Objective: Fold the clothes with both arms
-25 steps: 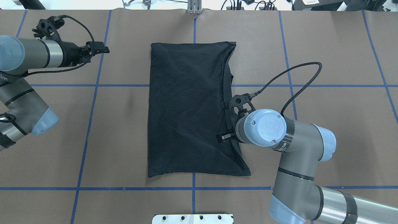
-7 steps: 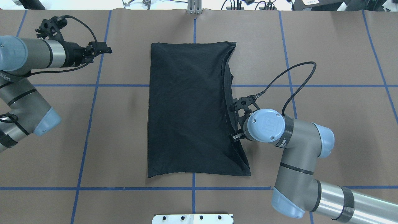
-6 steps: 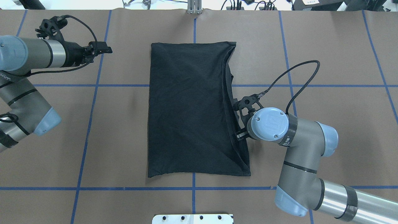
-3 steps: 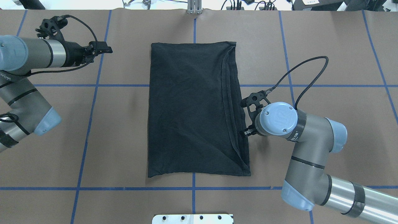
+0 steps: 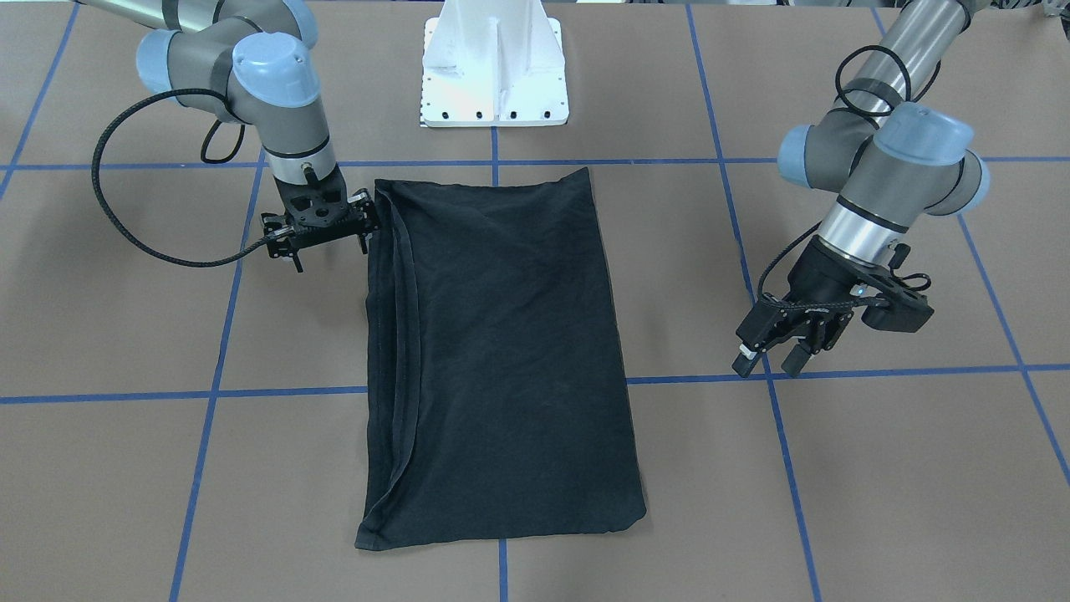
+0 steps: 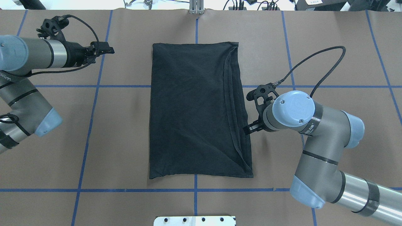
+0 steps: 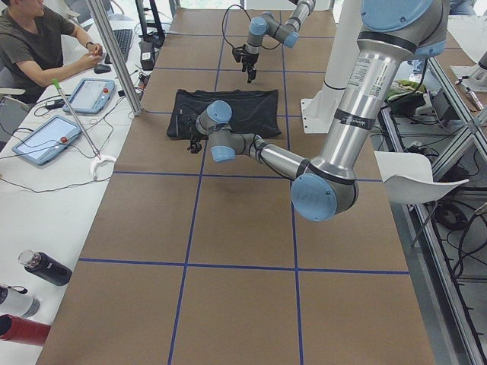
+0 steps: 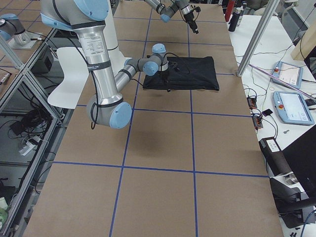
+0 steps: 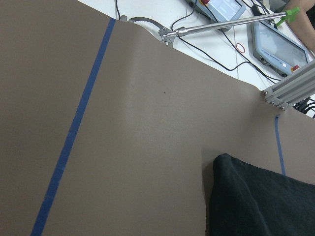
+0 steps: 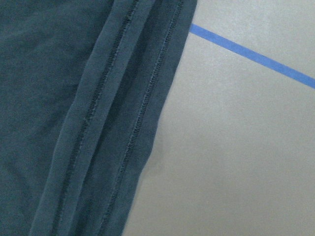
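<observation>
The clothes, a black T-shirt (image 6: 194, 110) (image 5: 501, 351), lie folded into a tall rectangle at the table's middle, plain side up. Stacked hems run along its right edge (image 10: 123, 98). My right gripper (image 5: 331, 256) (image 6: 251, 128) stands open just off that edge, low over the table. One finger is beside the cloth and nothing sits between the jaws. My left gripper (image 5: 769, 364) (image 6: 108, 50) hovers open well off the shirt's left side, holding nothing. The left wrist view catches only a corner of the shirt (image 9: 261, 201).
The white pedestal base (image 5: 493, 75) stands at the table's near edge. Blue tape lines (image 6: 94, 86) grid the brown table cover. A person (image 7: 38, 38) sits at a side bench with tablets (image 7: 46, 137), and bottles (image 7: 42, 268) lie there.
My right gripper slid rightward from over the shirt's right edge to just beside it, and the hem layers were drawn outward and straightened. The left arm barely moved.
</observation>
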Robot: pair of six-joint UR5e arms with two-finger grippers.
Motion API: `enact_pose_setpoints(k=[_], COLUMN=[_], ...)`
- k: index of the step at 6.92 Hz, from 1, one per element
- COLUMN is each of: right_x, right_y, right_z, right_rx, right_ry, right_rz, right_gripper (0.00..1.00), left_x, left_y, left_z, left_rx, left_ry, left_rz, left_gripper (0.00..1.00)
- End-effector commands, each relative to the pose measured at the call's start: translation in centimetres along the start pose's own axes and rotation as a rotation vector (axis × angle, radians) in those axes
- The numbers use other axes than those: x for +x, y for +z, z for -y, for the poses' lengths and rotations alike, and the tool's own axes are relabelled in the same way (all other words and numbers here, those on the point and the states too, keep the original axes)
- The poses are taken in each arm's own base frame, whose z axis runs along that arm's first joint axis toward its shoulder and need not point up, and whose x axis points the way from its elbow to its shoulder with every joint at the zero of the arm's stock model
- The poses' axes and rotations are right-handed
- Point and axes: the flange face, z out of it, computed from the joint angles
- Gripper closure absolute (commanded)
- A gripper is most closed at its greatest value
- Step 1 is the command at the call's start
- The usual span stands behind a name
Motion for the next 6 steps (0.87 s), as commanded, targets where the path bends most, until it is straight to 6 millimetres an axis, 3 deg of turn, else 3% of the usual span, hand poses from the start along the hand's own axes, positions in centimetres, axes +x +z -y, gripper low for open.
enact_pose_setpoints(k=[1,4,6], right_x=[-3.6,-6.8,-7.7], right_y=[-0.3,0.1,0.6], right_z=[-1.1,-3.0,-4.0], right_rx=[0.017,0.004,-0.016], right_ry=[-0.042,-0.088,-0.105], right_rz=[0.020,0.044,0.052], right_gripper=[0.00,0.00,0.00], left_x=[0.0,-0.2,-0.1], left_y=[0.0,0.0,-0.2], left_z=[0.0,0.0,0.0], left_rx=[0.000,0.000,0.000], left_ry=[-0.001,-0.002,-0.003], left_rz=[0.000,0.003,0.000], left_gripper=[0.00,0.00,0.00])
